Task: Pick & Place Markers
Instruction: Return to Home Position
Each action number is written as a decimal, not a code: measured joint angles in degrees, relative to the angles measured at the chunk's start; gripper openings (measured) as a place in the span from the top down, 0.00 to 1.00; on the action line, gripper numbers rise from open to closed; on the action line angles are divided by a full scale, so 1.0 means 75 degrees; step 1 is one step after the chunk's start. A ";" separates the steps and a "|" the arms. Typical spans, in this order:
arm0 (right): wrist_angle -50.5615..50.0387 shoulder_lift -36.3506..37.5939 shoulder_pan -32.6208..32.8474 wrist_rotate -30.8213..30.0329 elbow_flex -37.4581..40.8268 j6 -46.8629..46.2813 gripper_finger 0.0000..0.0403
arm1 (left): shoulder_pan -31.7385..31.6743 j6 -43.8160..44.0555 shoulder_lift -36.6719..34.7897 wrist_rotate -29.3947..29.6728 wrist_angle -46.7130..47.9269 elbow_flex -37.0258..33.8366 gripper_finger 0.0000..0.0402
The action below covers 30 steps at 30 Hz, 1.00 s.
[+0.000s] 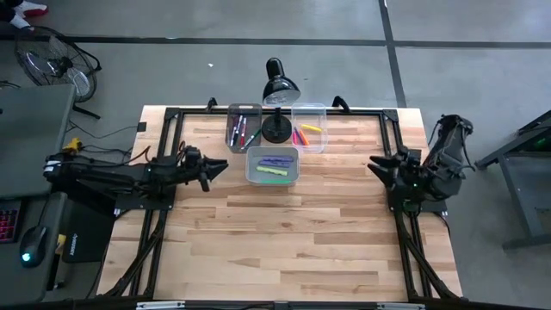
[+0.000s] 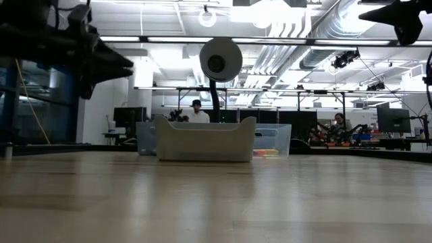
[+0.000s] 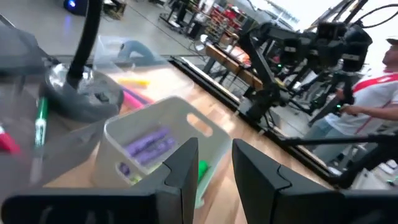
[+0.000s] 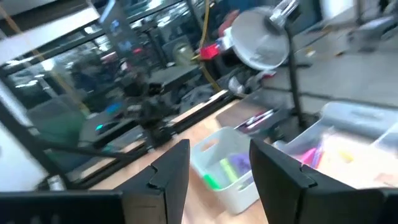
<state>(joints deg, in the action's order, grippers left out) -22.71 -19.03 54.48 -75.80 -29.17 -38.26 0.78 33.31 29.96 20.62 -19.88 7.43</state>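
Left gripper (image 1: 219,166): off left side of desk lamp (image 1: 276,127), raised above table (image 1: 284,241), fingers (image 3: 183,163) parted narrowly, nothing between them. Right gripper (image 1: 373,163): well off lamp's right side, also raised, fingers (image 4: 171,165) set wider, empty.

Every marker you see lies in bins crowding lamp base:
- front bin (image 1: 249,168), lamp's table-middle side: purple markers (image 1: 275,160), green markers (image 1: 274,173).
- left bin (image 1: 245,107), just beside lamp: red and dark markers (image 1: 238,131).
- right bin (image 1: 325,129), just beside lamp: pink, yellow and orange markers (image 1: 306,132).
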 joint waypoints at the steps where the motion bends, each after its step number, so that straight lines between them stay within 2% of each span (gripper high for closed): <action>1: -0.0055 0.0000 0.0093 -0.0259 0.0003 0.0024 0.61 | 0.0000 0.0033 -0.0194 -0.0064 0.0004 -0.0152 0.76; 7: -0.0399 0.0003 0.0749 -0.1441 0.0004 0.0048 0.61 | 0.0000 0.0139 -0.1552 -0.0077 -0.0233 -0.0801 0.76; 9: -0.0657 0.0000 0.0900 -0.1703 0.0004 -0.0222 0.61 | 0.0000 0.0136 -0.1926 -0.0076 0.0054 -0.0838 0.76; 14: -0.1117 -0.0026 0.0974 -0.1633 0.0020 -0.1119 0.61 | 0.0000 -0.0039 -0.2541 -0.0014 0.0587 -0.0846 0.76; 16: -0.0846 -0.0050 0.0974 -0.1751 0.0127 -0.1105 0.61 | 0.0000 -0.0011 -0.2694 0.0118 0.0830 -0.0852 0.76; 20: 0.0753 -0.0099 0.0888 -0.1843 0.0905 -0.0891 0.61 | 0.0000 0.0008 -0.2796 0.0217 0.1249 -0.0858 0.76; 23: 0.2082 -0.0225 0.0621 -0.1261 0.1704 -0.0849 0.61 | 0.0000 -0.0078 -0.2796 0.0275 0.1394 -0.0864 0.76; 26: 0.3858 -0.0338 0.0080 -0.0246 0.2435 -0.0190 0.61 | 0.0000 -0.0238 -0.2796 0.0281 0.1576 -0.0868 0.76; 30: 0.7193 -0.0350 -0.1168 0.2409 0.3349 0.1865 0.61 | 0.0000 -0.0275 -0.2796 0.0297 0.1822 -0.0870 0.76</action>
<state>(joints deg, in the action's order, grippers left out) 31.23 -21.65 45.72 -57.73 -4.06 -24.28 0.78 31.24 8.99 22.84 -6.21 0.91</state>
